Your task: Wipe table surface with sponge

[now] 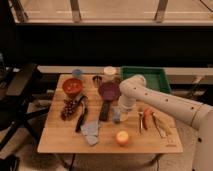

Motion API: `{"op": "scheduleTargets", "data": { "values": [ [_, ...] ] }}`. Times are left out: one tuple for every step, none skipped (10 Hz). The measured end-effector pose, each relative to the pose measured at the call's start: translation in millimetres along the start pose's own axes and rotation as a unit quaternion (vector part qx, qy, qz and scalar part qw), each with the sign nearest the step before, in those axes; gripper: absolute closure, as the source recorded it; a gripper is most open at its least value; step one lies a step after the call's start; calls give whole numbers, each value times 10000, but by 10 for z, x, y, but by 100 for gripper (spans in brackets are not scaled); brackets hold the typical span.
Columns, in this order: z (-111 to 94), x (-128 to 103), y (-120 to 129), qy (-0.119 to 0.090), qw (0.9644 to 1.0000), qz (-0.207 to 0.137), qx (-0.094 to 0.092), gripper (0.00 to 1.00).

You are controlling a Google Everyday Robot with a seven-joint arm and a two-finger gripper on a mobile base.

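A small pale blue thing at my gripper hangs over the wooden table (pixel 60 142) near its middle, just right of a black-handled tool (pixel 104 110). My gripper (pixel 121 109) hangs at the end of the white arm (pixel 165 104), which reaches in from the right. It sits over the table, below the purple bowl (pixel 108 90). I cannot tell if it holds a sponge.
A red bowl (pixel 72 86), blue cup (pixel 77 73), metal cup (pixel 97 80) and white jar (pixel 109 72) stand at the back. A green tray (pixel 146 76) is back right. Grapes (pixel 67 107), black spatula (pixel 81 114), grey-blue cloth (pixel 91 131), orange (pixel 122 137) and utensils (pixel 146 120) lie in front.
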Motion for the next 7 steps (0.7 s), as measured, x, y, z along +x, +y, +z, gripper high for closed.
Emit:
{"op": "scheduleTargets", "data": {
  "values": [
    [26, -13, 54, -24, 10000, 44, -19, 100],
    [38, 23, 119, -32, 9999, 122, -37, 100],
    [39, 136, 207, -24, 9997, 254, -63, 100],
    [24, 253, 260, -15, 9993, 365, -60, 100],
    [-8, 426, 312, -2, 9987, 516, -36, 100],
    [-81, 603, 337, 3, 9979, 654, 41, 98],
    [-110, 652, 334, -15, 9977, 681, 74, 97]
  ]
}}
